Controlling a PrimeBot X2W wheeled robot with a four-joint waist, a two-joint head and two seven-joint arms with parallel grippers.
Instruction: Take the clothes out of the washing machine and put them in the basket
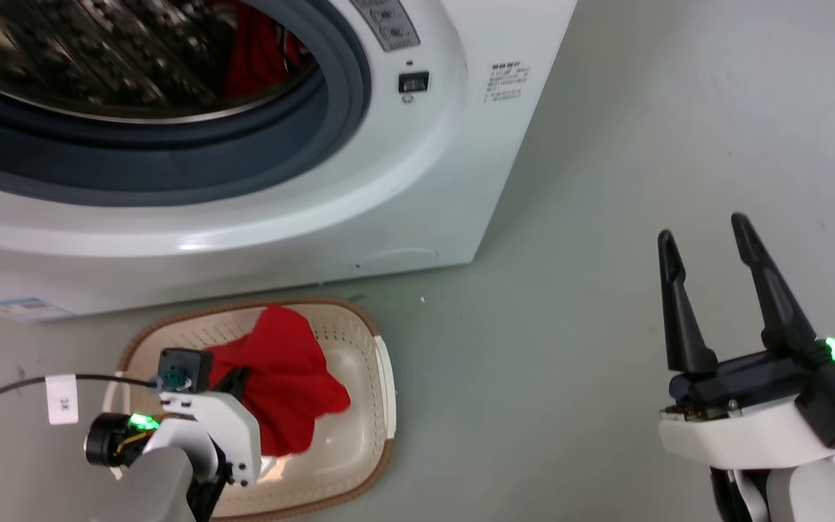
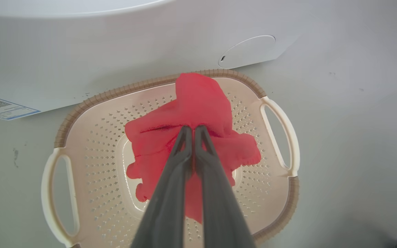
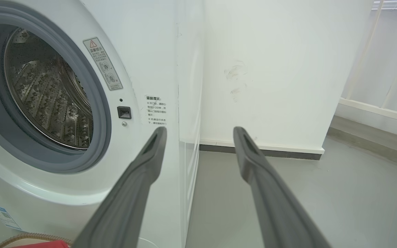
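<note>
The robot's left hand (image 2: 193,128) is clamped shut on a fold of the plain red garment (image 2: 198,103), its two long fingers pressed together over the middle of the basket (image 2: 91,100). The cloth spreads across the basket's perforated bottom, and one corner is lapped up onto the rim on the side nearest the washing machine (image 1: 425,181), which stands just behind the basket on the grey floor (image 1: 570,326). From the wrist view it is hard to say whether the garment's full weight rests in the basket or whether part of it hangs from the fingers.

The step in hand looks like the drop: the first garment is in place over the basket but not yet let go. The next move calls for the left hand to spread its fingers and lift straight up, clear of the cloth, so that no fold is dragged back over the rim.

Well apart from the basket, off to its right, the right hand (image 1: 701,226) hangs above bare floor with its fingers wide apart and nothing between them. Above and behind the basket the machine's door opening shows the steel drum (image 1: 98,65), where a patch of red cloth (image 1: 258,51) lies deep inside, probably the second garment. Fetching it would be the job after the release.
</note>
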